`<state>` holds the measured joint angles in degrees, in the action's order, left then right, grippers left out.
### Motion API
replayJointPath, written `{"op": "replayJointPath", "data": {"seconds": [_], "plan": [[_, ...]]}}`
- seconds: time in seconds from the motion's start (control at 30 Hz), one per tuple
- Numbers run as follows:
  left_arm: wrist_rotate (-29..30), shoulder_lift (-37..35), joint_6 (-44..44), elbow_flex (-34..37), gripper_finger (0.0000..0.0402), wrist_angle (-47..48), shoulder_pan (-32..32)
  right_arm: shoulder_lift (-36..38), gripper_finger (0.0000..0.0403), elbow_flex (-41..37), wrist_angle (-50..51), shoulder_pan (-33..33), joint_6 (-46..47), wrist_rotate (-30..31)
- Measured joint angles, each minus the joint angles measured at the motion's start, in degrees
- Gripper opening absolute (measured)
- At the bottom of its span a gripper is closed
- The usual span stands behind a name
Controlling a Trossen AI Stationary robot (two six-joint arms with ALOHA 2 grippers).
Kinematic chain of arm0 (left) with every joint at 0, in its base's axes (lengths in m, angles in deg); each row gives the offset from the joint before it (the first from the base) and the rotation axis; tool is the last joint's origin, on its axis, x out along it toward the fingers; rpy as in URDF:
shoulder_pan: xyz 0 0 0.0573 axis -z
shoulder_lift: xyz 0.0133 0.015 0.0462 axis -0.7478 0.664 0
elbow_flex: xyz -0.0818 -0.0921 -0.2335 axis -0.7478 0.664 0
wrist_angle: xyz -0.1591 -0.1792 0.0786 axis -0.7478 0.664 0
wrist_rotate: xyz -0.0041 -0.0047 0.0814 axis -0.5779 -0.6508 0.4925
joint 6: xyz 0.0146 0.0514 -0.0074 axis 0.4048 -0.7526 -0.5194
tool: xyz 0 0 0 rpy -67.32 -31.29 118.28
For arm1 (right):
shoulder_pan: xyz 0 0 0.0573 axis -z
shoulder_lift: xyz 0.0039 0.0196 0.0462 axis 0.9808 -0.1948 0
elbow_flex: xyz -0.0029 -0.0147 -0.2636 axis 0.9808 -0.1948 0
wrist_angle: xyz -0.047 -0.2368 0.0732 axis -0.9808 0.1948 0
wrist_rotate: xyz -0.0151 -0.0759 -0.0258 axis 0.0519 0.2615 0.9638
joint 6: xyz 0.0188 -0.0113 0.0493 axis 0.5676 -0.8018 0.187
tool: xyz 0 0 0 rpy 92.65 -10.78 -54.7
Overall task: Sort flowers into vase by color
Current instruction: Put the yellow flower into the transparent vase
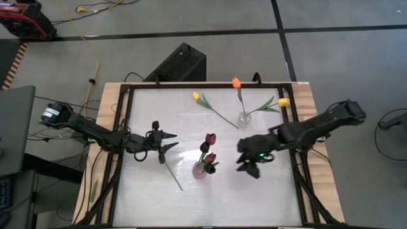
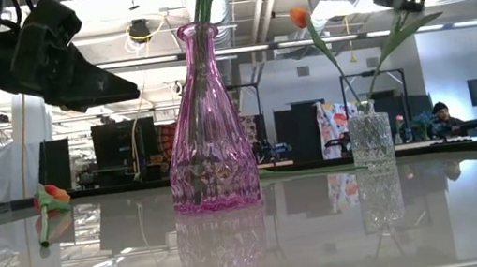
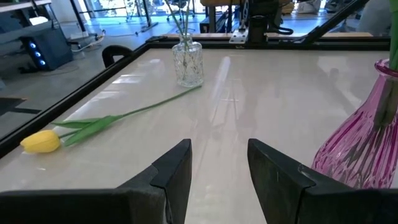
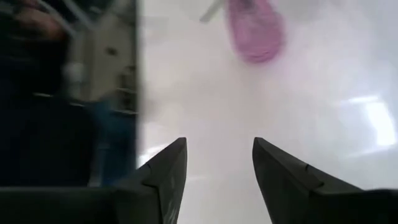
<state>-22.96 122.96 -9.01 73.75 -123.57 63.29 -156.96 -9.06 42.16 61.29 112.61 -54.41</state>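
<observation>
A pink vase (image 1: pixel 200 170) (image 2: pixel 207 129) stands mid-table with two maroon tulips (image 1: pixel 210 138) in it. A clear vase (image 1: pixel 244 118) (image 3: pixel 188 61) farther back holds an orange tulip (image 1: pixel 236 83) and a yellow one (image 1: pixel 283 102). Another yellow tulip (image 1: pixel 196 97) (image 3: pixel 40 142) lies flat near the far edge. An orange-red tulip (image 2: pixel 49 196) lies left of the pink vase, its stem (image 1: pixel 172 175) running out from under my left gripper (image 1: pixel 173 141) (image 3: pixel 219 168), which hovers open above it. My right gripper (image 1: pixel 245 160) (image 4: pixel 219 168) is open, right of the pink vase.
A dark frame (image 1: pixel 121 127) rims the white table top. A black box (image 1: pixel 180 63) sits on the floor past the far edge. Bare table lies toward the near edge (image 1: pixel 241 203). The right wrist view is blurred.
</observation>
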Motion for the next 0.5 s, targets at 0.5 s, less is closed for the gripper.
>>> {"op": "replayJointPath", "data": {"seconds": [0.5], "plan": [[0.0, 0.0, 0.1, 0.0, 0.0146, 0.7, 0.0, -22.8, 0.0183, 5.3, -12.6, 13.3, -18.5, 23.0]]}}
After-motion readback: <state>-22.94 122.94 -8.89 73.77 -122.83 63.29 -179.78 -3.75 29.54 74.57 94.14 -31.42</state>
